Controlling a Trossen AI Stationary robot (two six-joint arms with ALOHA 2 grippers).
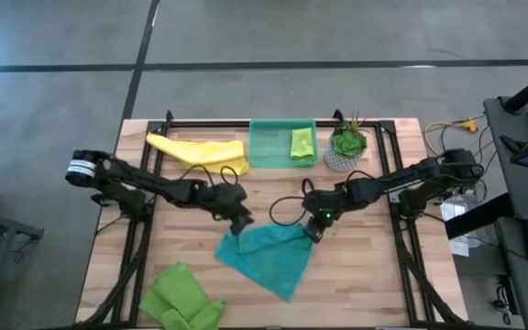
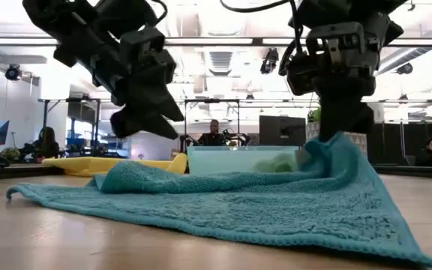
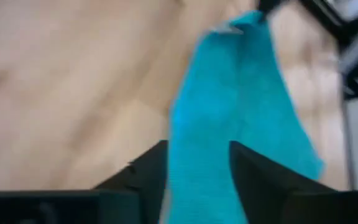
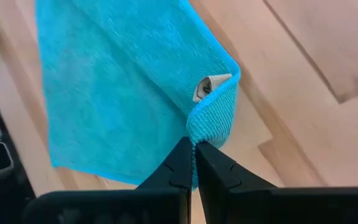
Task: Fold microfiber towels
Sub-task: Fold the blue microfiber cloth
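Observation:
A teal-blue microfiber towel (image 1: 269,258) lies mid-table, its far right corner raised. My right gripper (image 1: 312,233) is shut on that corner. My left gripper (image 1: 242,225) hovers open just above the towel's far left corner (image 2: 126,176), which rests on the table. In the left wrist view its fingers (image 3: 197,149) stand apart, with the towel showing beyond them. A yellow towel (image 1: 200,150) lies at the far left. A lime green towel (image 1: 302,144) sits in the green tray (image 1: 269,147), and another lime green one (image 1: 181,298) lies at the near left. My right gripper pinches the teal towel's far right corner (image 4: 211,127) between its two shut fingers, right by the small label. It comes slanting down from above. The cloth curls over at the hold. That corner is lifted (image 2: 328,150); the towel slopes down from it and the remainder lies on the table.
A small potted plant (image 1: 346,147) stands right of the tray at the far edge. Black frame rails (image 1: 401,211) run along the table's sides. Bare wood shows at the near right (image 1: 365,284). People sit in the room beyond the table.

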